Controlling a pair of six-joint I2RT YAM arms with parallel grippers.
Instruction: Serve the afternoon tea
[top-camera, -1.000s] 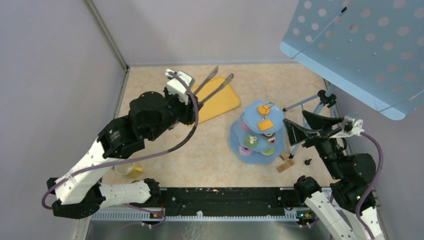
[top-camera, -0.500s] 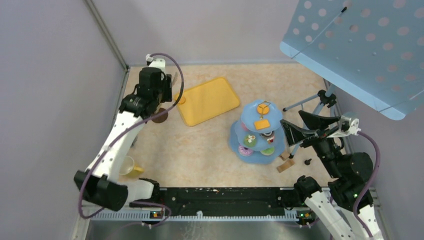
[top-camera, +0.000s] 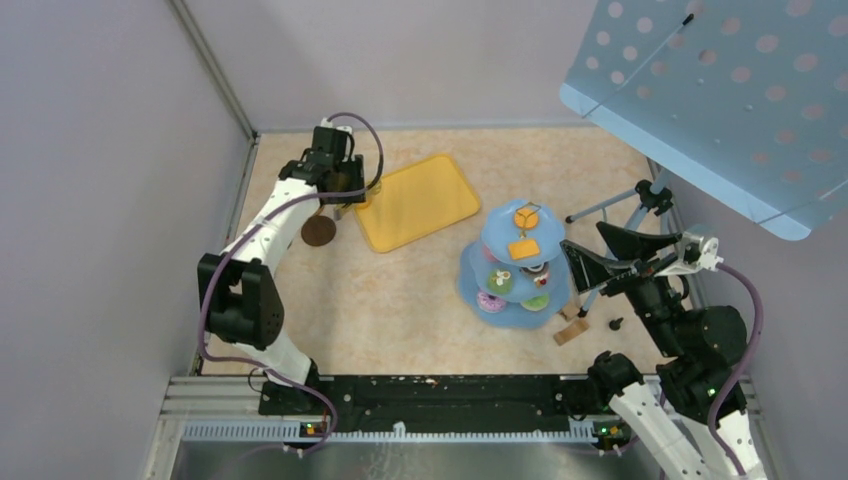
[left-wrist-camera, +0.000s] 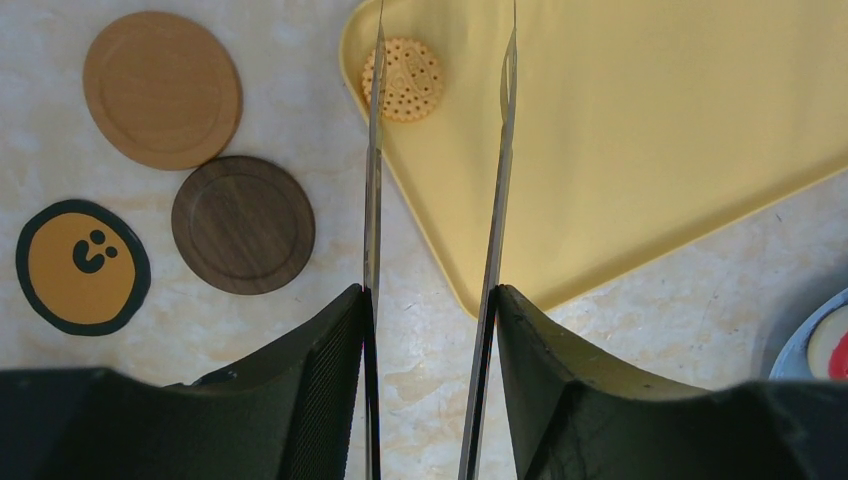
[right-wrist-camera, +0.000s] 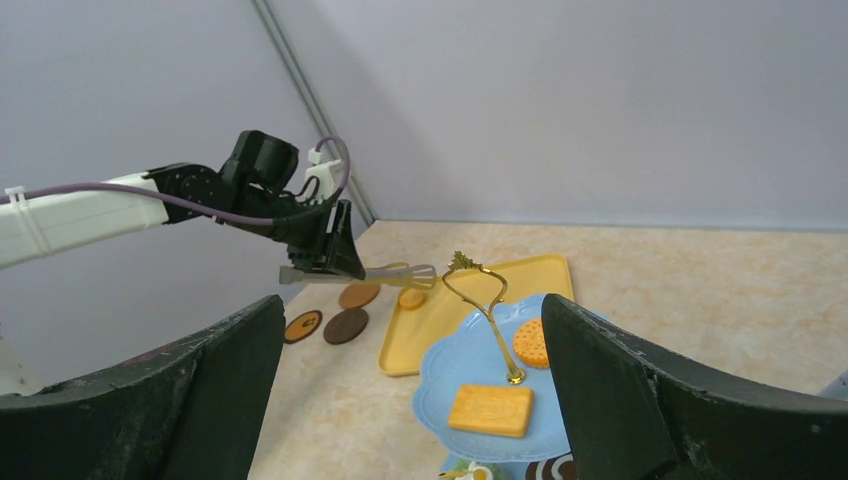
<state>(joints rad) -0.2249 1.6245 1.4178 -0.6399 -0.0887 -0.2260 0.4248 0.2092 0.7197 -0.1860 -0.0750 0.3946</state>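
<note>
Moved: over the last second the left arm has come down, lowering the tongs (left-wrist-camera: 372, 150) toward the left corner of the yellow tray (left-wrist-camera: 650, 130).
Left end effector (left-wrist-camera: 430, 310): clenched on the two tong blades, which run forward side by side with a gap between them.
Tong tips: they straddle the round orange biscuit (left-wrist-camera: 402, 80). The left blade crosses its edge and the right blade stands clear of it. From the right wrist view the tips seem to hang above it, not on it.
Biscuit: lies flat in the tray's corner, just inside the rim.
Coasters: a light brown coaster (left-wrist-camera: 162, 88), a dark brown coaster (left-wrist-camera: 243, 223) and a smiley-face one (left-wrist-camera: 82, 266) lie on the surface (left-wrist-camera: 200, 330), beside the tray.
Right end effector (top-camera: 590, 268): released, jaws wide, waiting beside the pale-blue stand (right-wrist-camera: 440, 370), which already carries biscuits and cakes.
Risk, off-centre pinch: the biscuit sits nearer the left blade, so closing now may flip it or push it sideways.
Risk, rim: a low approach may catch the tray lip and drag the tray.
Risk, carry: a thin flat biscuit between smooth blades may slip out on the long way to the stand.
</note>
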